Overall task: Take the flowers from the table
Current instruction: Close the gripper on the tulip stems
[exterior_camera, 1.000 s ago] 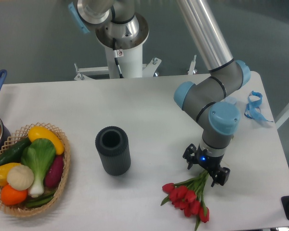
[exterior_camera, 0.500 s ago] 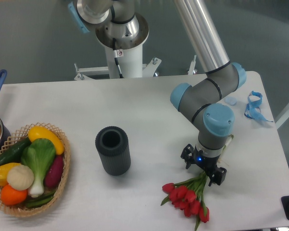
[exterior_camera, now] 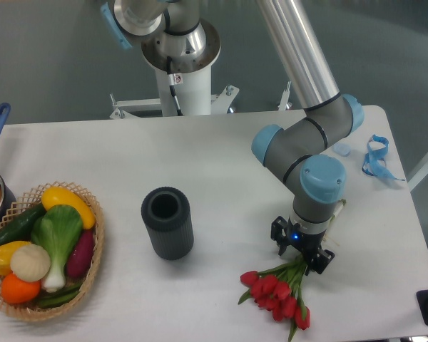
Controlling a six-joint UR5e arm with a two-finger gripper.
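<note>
Hand over the tulip stems, flowers lying on the tabletop

The flowers [exterior_camera: 277,290] lie at about 5 o'clock on the white tabletop [exterior_camera: 221,164], red heads toward the near edge. The hand [exterior_camera: 301,254] sits directly over the green stems, fingers either side; whether they actually pinch the stems I cannot tell. A dark cylinder [exterior_camera: 167,223] stands near centre, a wicker basket [exterior_camera: 93,263] at 8 o'clock.

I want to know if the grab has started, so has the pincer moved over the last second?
Yes. The pincer has shifted left, toward the dark cylinder, and its jaws have narrowed over the flowers' stems.
</note>
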